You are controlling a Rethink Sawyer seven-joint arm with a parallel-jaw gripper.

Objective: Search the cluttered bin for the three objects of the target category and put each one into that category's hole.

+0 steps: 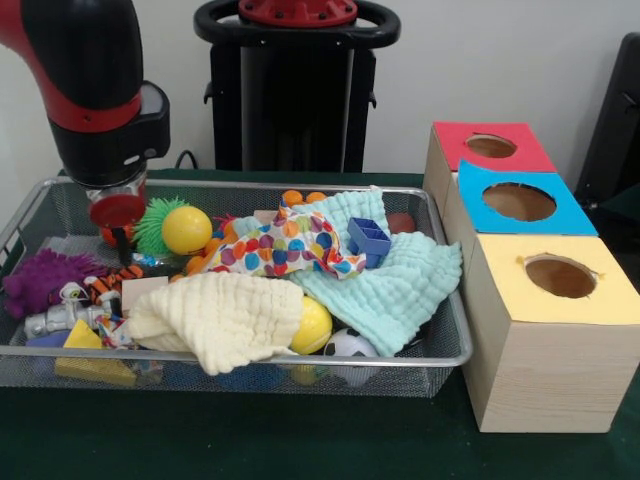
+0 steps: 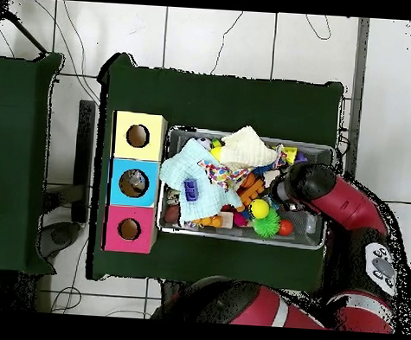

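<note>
The wire mesh bin lies across the green table, full of toys and cloths; it also shows in the overhead view. What looks like a clear water bottle shows in the bin's left part; any others are hidden under the clutter. My gripper hangs from the red and black arm and reaches down into the bin's left part, just left of a green spiky ball and a yellow ball. Its tip is buried among the toys. In the overhead view the arm covers it.
Three wooden boxes with round holes stand right of the bin: red top, blue top, yellow top. In the bin lie a pale yellow cloth, a mint cloth, a dotted cloth, a blue block and a purple fuzzy toy.
</note>
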